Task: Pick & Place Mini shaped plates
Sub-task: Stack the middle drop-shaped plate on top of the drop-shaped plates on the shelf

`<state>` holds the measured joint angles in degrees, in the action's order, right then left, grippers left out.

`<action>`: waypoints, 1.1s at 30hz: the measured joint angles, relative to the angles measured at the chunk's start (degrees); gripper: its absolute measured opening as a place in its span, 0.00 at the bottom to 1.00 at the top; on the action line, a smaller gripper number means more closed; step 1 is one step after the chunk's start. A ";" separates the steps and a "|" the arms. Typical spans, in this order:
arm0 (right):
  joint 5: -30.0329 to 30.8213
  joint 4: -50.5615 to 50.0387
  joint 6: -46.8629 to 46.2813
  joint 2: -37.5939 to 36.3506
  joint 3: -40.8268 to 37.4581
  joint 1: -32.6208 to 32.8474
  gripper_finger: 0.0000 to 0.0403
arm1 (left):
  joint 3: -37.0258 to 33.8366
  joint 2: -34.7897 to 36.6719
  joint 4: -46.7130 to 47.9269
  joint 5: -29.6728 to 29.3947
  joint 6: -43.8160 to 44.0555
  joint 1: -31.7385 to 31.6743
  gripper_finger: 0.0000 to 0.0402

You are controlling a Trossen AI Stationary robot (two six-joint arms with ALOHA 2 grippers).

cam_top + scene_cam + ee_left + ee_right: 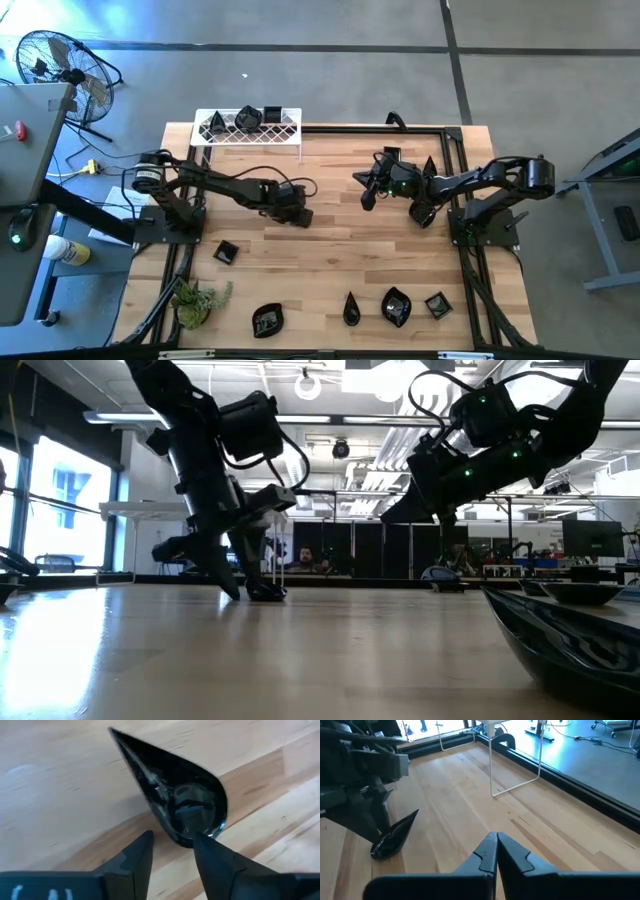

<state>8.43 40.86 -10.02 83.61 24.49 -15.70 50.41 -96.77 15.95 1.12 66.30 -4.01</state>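
Note:
A black teardrop mini plate (170, 790) lies on the wood table near its middle; the right wrist view also shows this plate (395, 837). My left gripper (172, 836) stands open over its round end, slanting down, one finger beside the plate and the other at its rim. From the high view the left gripper (300, 213) is left of centre. My right gripper (496, 837) is shut on nothing and hangs above the table right of centre (365, 197). More mini plates lie along the near edge (396, 306) and on the white rack (247, 122). My left gripper has one fingertip (200, 840) at the rim of the teardrop plate's round end (192, 827). I cannot tell whether it touches the plate. The other finger stands off to the side over bare wood. The plate rests on the table.
The white wire rack (290, 140) stands at the far edge, left of centre. A small green plant (195, 300) sits at the near left corner. A square plate (226, 251) lies near the left arm's base. Black rails (455, 160) frame the table.

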 joint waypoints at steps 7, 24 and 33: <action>0.00 0.00 0.00 0.00 0.00 0.00 0.01 | 0.02 -0.02 0.83 -0.52 -0.73 -0.09 0.26; 0.02 0.07 0.02 0.00 0.00 0.00 0.02 | -0.07 4.16 5.47 -1.88 -3.37 -0.93 0.01; 0.09 -0.72 0.02 0.00 0.00 0.00 0.01 | -0.09 15.36 14.23 -0.43 -9.70 -10.16 0.00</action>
<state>8.52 40.14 -10.00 83.61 24.49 -15.70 50.33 -81.41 30.17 0.69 56.60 -14.17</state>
